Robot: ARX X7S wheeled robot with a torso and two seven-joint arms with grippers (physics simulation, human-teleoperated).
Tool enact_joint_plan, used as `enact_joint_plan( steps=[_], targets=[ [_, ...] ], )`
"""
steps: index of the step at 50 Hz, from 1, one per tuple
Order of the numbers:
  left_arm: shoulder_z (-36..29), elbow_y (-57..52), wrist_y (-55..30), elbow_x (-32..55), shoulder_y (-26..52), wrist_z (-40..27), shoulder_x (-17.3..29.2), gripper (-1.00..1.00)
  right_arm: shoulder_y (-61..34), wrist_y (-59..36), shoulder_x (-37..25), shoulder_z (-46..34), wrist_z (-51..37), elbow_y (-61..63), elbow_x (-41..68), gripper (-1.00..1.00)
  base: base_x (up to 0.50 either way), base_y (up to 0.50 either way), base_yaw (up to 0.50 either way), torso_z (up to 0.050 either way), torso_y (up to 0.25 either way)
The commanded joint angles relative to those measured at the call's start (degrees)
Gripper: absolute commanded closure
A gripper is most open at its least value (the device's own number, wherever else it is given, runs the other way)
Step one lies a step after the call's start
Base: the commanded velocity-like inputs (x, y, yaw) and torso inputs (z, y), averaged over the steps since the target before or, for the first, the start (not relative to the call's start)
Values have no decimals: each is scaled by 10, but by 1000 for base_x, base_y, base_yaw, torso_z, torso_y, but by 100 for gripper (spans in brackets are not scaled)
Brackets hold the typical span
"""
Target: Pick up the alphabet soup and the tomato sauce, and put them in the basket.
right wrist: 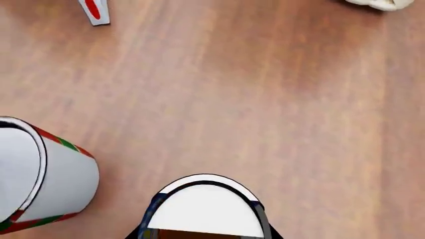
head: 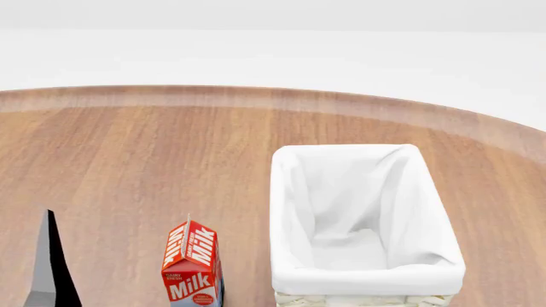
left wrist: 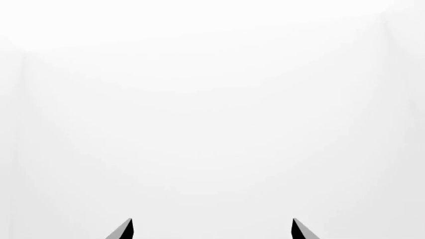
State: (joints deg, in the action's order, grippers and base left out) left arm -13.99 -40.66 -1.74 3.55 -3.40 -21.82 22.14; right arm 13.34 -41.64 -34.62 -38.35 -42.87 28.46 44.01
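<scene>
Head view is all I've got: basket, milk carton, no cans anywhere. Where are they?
Observer: Right wrist view has both on the table. The alphabet soup is right under that camera and the tomato sauce is beside it, with a gap between them.
Operator: Left gripper open? I only see one finger.
Observer: Open. In the left wrist view, the left gripper has its fingertips wide apart with nothing between them, only blank white ahead.
</scene>
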Motion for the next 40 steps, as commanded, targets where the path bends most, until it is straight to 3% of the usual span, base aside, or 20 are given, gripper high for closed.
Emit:
enact_joint_plan(
  steps=[1, 22, 36, 40],
  targets=[
    [-2, 0, -1, 0, 2, -2, 1, -100, -8, -24, -16, 17, -21, 72, 16, 100, 0, 0, 0, 0, 0],
    [-3, 1, 0, 2, 3, -5, 4, -100, -75, -50, -47, 102, -79, 208, 126, 100, 0, 0, 0, 0, 0],
    [-5, -6, -6, 0, 3, -7, 7, -100, -268, -81, -85, 197, -247, 273, 412, 100, 0, 0, 0, 0, 0],
    [-6, -3, -4, -1, 4, -8, 7, -100, -300, -82, -88, 201, -258, 269, 431, 100, 0, 0, 0, 0, 0]
  ],
)
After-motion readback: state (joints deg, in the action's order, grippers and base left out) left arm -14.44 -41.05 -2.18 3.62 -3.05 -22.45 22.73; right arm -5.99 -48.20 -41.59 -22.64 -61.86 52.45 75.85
